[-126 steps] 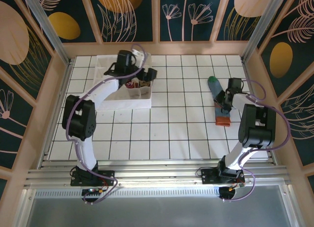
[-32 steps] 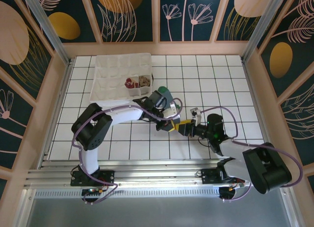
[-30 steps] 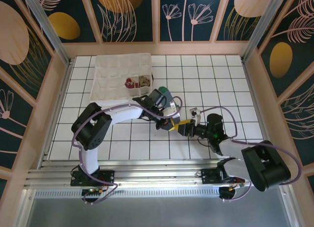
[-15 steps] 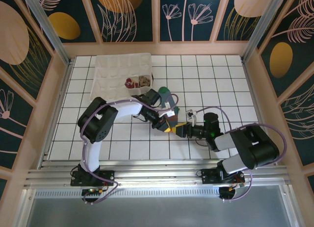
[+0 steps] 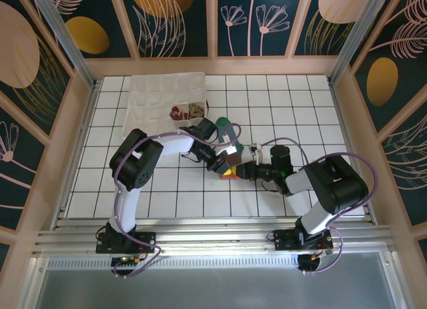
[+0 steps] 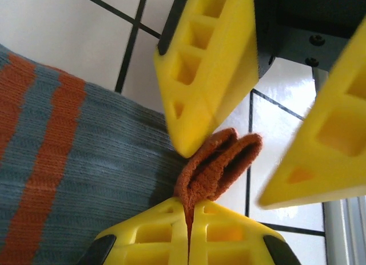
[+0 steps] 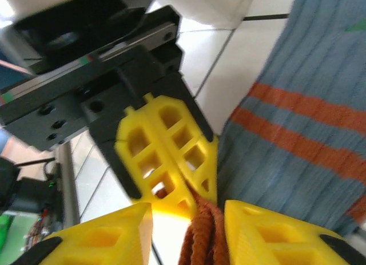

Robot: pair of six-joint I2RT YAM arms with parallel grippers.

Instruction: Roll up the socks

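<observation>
Just off the tray's [image 5: 143, 95] near right corner, the blue-grey sock [image 6: 86, 162] lies flat on the counter [image 5: 280, 102]. Its green toe [image 5: 220, 124] is closest to the tray and its cuff [image 6: 220, 159] is at the far end from it.

Left pincer [image 6: 190, 219]: clamped tight on the cuff, which is pinched up into a doubled fold. Right pincer [image 7: 191, 230]: narrow gap, jaws straddling the same fold. One tip touches the cloth, the other stands just off it, so no grip yet.

Risks:
- Both pincers crowd one small fold, so the yellow fingers could knock together, or the right could bite the left's tips instead of cloth.
- If the left lets go before the right clamps, the fold likely springs flat.
- Pulling may drag the whole sock along the counter rather than start a roll.

Sock look: ribbed knit, soft and limp, with orange stripes across the grey and a rust-orange fuzzy cuff. Two small bundles [image 5: 185, 111] sit inside the tray.
</observation>
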